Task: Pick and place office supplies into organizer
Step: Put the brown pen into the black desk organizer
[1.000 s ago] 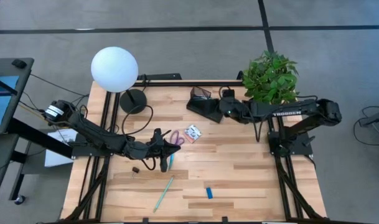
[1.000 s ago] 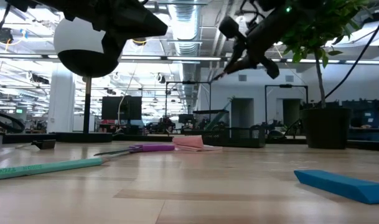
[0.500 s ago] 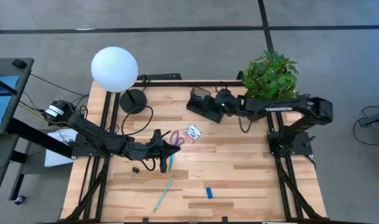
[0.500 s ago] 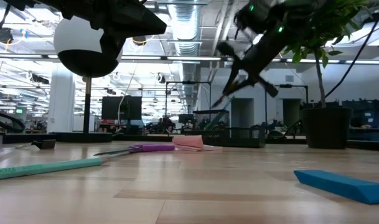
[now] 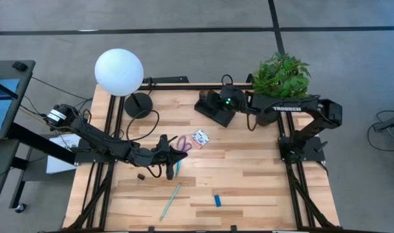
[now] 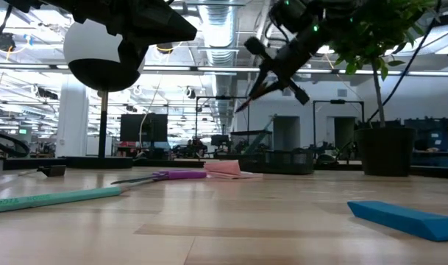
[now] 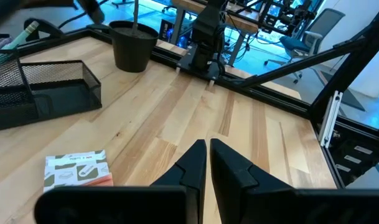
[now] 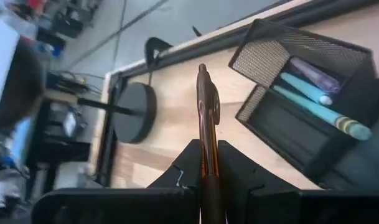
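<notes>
the right gripper (image 8: 205, 163) hung above the organizer (image 5: 213, 107) at the far side of the table (image 5: 248, 188), its 2 fingers clamped on a dark brown pen (image 8: 206, 118) that stuck out ahead of them. in the low view the pen (image 6: 257, 93) slanted down from the raised gripper, clear of the mesh. the organizer's tall back section (image 8: 313, 74) already held a teal pen (image 8: 313, 106) and a purple one (image 8: 313, 76) lying side by side.

the left gripper (image 7: 208, 163) hung high over the middle of the table with its fingers pressed together on nothing. purple-handled scissors (image 5: 182, 144) lay just beside it, a white patterned packet (image 5: 200, 137) a little further toward the organizer. a long teal pen (image 5: 170, 201) lay nearer the front edge, with a blue block (image 5: 217, 200) beside it and a tiny black piece (image 5: 140, 175) near the left arm. a potted plant (image 5: 281, 79) stood behind the right arm and a globe lamp (image 5: 120, 71) at the far left corner.
</notes>
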{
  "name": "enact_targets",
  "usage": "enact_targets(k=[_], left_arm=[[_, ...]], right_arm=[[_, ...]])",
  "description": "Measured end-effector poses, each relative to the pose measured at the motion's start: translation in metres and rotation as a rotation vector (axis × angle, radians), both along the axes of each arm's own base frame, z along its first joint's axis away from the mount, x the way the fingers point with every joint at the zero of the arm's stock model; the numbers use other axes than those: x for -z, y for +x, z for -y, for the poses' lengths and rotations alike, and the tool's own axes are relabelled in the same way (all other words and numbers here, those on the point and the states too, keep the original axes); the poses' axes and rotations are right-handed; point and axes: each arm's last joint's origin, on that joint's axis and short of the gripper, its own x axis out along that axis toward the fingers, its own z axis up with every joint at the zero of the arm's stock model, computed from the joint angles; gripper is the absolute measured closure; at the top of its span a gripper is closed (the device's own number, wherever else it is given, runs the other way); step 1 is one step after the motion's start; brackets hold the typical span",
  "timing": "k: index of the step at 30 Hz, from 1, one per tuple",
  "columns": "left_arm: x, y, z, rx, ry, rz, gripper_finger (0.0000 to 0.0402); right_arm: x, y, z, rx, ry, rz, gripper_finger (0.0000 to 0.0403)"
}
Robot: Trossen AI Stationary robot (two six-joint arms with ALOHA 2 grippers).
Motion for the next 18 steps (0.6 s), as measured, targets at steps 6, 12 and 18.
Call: enact_targets(k=[6,12,18], left_arm=[[0.0,0.0,0.0,0.003,-0.013,0.001,0.0386],[0.0,0.0,0.0,0.003,-0.013,0.001,0.0386],[0.0,0.0,0.0,0.003,-0.013,0.001,0.0386]], right_arm=[[0.003,-0.01,-0.001,0.066,0.026,-0.207,0.0376],[0.004,-0.014,0.006,0.087,0.028,-0.221,0.0376],[0.005,-0.018,0.017,0.084,0.075,-0.216,0.0374]])
